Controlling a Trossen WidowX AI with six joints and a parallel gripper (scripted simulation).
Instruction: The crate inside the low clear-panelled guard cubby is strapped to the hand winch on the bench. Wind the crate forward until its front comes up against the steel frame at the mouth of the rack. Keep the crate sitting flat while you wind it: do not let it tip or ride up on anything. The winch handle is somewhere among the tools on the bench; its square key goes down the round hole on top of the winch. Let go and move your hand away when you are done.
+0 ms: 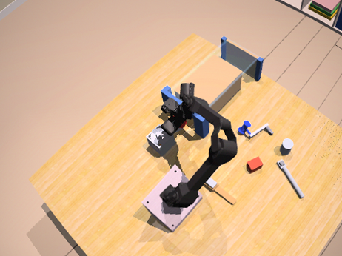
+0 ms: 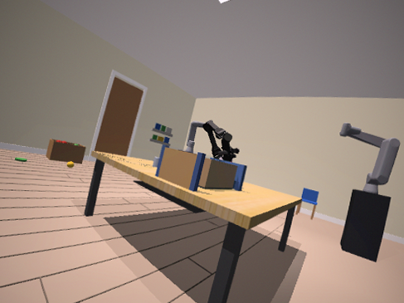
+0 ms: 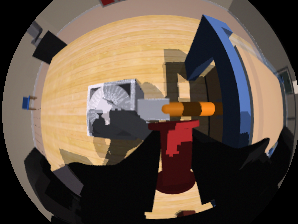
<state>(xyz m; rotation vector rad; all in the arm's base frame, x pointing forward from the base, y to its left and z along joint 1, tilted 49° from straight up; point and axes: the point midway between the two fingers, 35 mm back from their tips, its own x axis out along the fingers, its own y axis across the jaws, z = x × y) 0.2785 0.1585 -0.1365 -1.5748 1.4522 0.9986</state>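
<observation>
My gripper (image 1: 181, 122) (image 3: 171, 130) is shut on the red grip (image 3: 175, 182) of the winch handle. A dark shadow falls over the grey winch (image 1: 162, 146) (image 3: 94, 96); the handle's key end is hidden. An orange-handled tool with a flat grey blade lies between the winch and the blue steel frame (image 1: 201, 125) (image 2: 241, 176) (image 3: 241, 100). The crate (image 1: 212, 75) (image 2: 219, 174) (image 3: 262, 90) sits flat behind the frame, inside the clear panels, with a gap behind it. My arm and the frame hide its front edge, so I cannot tell whether it touches.
Right of the arm lie a blue-knobbed crank (image 1: 245, 128), a white cylinder (image 1: 287, 145), a red block (image 1: 255, 164), a grey wrench (image 1: 292, 180) and a wooden-handled tool (image 1: 224, 194). The rear blue posts (image 1: 259, 68) stand behind the crate. My base plate (image 1: 162, 218) is near the winch.
</observation>
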